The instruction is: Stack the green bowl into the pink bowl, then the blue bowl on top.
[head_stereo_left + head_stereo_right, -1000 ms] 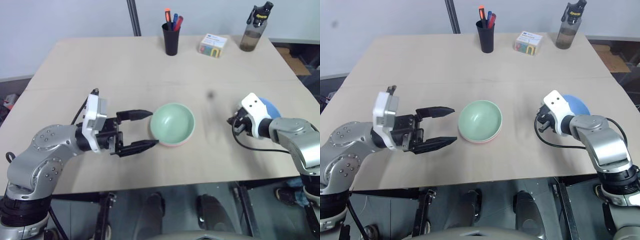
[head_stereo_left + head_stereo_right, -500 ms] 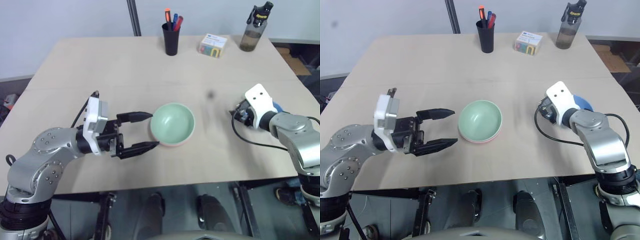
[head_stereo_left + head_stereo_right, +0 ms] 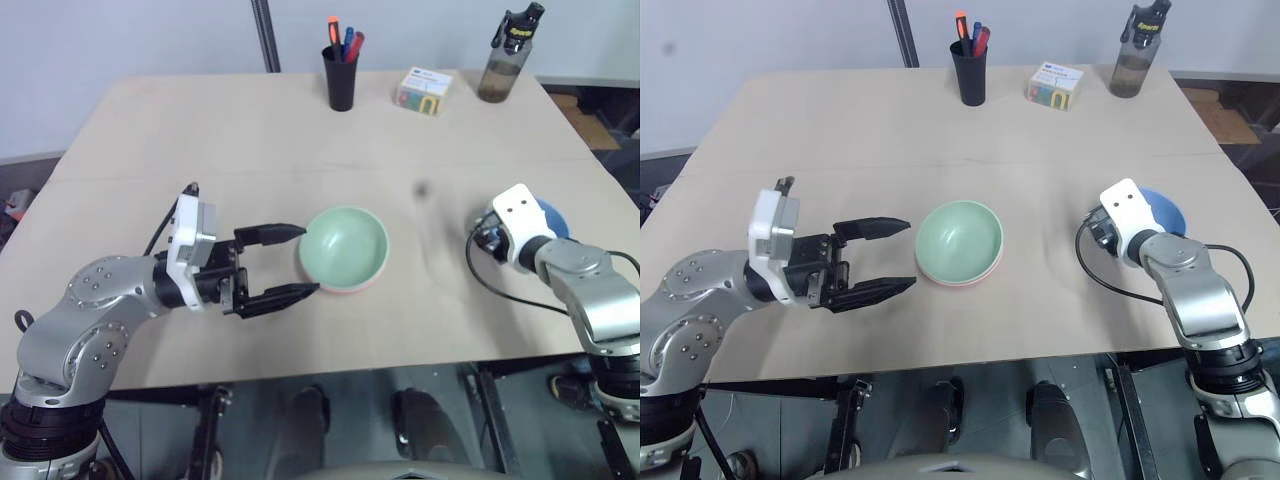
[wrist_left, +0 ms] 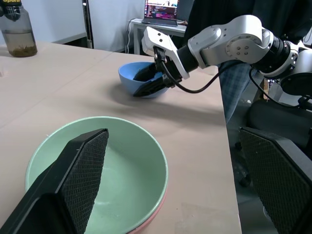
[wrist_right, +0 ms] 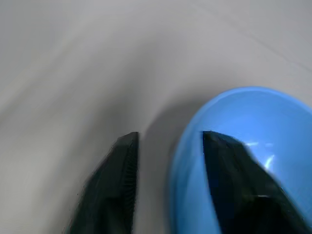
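Observation:
The green bowl (image 3: pixel 345 246) sits nested in the pink bowl (image 3: pixel 347 290), whose rim shows only as a thin band beneath it, at the table's middle. To their left my left gripper (image 3: pixel 306 260) hovers level and open, its fingertips close beside the bowls and holding nothing. The blue bowl (image 3: pixel 552 216) stands on the table at the right, partly hidden behind my right wrist. My right gripper (image 5: pixel 170 136) straddles the blue bowl's near rim, one finger (image 5: pixel 229 165) inside and one finger (image 5: pixel 119 165) outside. A gap shows between the outer finger and the wall.
At the table's far edge stand a black cup of pens (image 3: pixel 341 78), a small colourful box (image 3: pixel 426 90) and a dark bottle (image 3: pixel 503 62). A pole (image 3: pixel 266 35) rises behind the table. The right table edge runs close to the blue bowl.
My right wrist has turned and shifted a little to the right at the blue bowl's rim, uncovering more of the bowl. The left arm and nested bowls stayed put.

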Motion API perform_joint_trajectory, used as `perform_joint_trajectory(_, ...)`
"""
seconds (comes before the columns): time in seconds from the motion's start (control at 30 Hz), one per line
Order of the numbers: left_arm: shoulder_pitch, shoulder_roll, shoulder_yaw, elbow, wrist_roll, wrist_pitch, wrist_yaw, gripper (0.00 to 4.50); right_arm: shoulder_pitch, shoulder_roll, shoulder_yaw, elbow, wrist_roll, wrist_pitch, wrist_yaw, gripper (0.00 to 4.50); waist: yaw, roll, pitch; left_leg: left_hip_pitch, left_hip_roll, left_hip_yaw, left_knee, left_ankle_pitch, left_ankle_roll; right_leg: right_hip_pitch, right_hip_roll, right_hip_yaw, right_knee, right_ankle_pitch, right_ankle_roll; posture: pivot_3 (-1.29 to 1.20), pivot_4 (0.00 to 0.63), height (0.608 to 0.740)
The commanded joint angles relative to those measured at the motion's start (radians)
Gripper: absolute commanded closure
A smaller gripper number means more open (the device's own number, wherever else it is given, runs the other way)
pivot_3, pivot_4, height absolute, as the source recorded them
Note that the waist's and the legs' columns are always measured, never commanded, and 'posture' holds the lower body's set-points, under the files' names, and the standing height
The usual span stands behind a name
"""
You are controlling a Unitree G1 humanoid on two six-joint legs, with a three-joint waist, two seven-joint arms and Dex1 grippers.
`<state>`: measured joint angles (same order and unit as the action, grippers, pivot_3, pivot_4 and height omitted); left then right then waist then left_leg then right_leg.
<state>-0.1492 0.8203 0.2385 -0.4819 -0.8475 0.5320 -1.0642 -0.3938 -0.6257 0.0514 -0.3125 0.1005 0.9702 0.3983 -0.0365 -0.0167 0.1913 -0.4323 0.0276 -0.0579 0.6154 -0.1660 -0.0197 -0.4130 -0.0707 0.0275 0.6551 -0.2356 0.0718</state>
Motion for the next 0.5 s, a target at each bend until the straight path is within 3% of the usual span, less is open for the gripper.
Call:
perform_joint_trajectory(0.03, -0.001, 0.0, 0.029, -0.03, -0.01, -0.017, 0.005, 0.0, -0.001, -0.013, -0.027, -0.017, -0.004, -0.025, 0.006, 4.24, 0.0, 0.0, 0.0, 0.0, 0.0, 0.0, 0.0, 0.0, 0.0, 0.0, 0.0, 0.0, 0.0, 0.0, 0.0, 0.0, 0.15, 0.74)
perform_joint_trajectory(0.07, -0.001, 0.0, 0.029, -0.029, -0.011, -0.017, 0.006, 0.0, -0.002, -0.016, -0.027, -0.017, -0.006, -0.028, 0.008, 4.45, 0.0, 0.0, 0.0, 0.0, 0.0, 0.0, 0.0, 0.0, 0.0, 0.0, 0.0, 0.0, 0.0, 0.0, 0.0, 0.0, 0.15, 0.74)
perform_joint_trajectory(0.3, 0.007, -0.005, 0.032, -0.027, -0.01, -0.018, 0.011, 0.0, -0.009, -0.051, -0.019, -0.031, -0.003, -0.162, 0.071, 4.45, 0.0, 0.0, 0.0, 0.0, 0.0, 0.0, 0.0, 0.0, 0.0, 0.0, 0.0, 0.0, 0.0, 0.0, 0.0, 0.0, 0.15, 0.74)
perform_joint_trajectory(0.4, 0.037, -0.005, 0.053, -0.036, -0.015, -0.018, 0.018, 0.0, 0.006, -0.053, -0.022, -0.103, 0.111, -0.336, 0.255, 4.45, -0.004, 0.0, 0.0, 0.0, 0.0, 0.0, 0.0, 0.0, 0.0, 0.0, 0.0, 0.0, 0.0, 0.0, 0.0, 0.0, 0.15, 0.74)
perform_joint_trajectory(0.5, 0.101, 0.003, 0.104, -0.048, -0.014, -0.018, 0.021, 0.0, -0.016, -0.019, -0.045, -0.225, 0.302, -0.332, 0.393, 4.45, -0.006, 0.001, 0.0, 0.001, 0.001, 0.0, -0.001, 0.0, 0.0, 0.0, 0.001, 0.0, 0.0, 0.0, 0.0, 0.0, 0.15, 0.74)
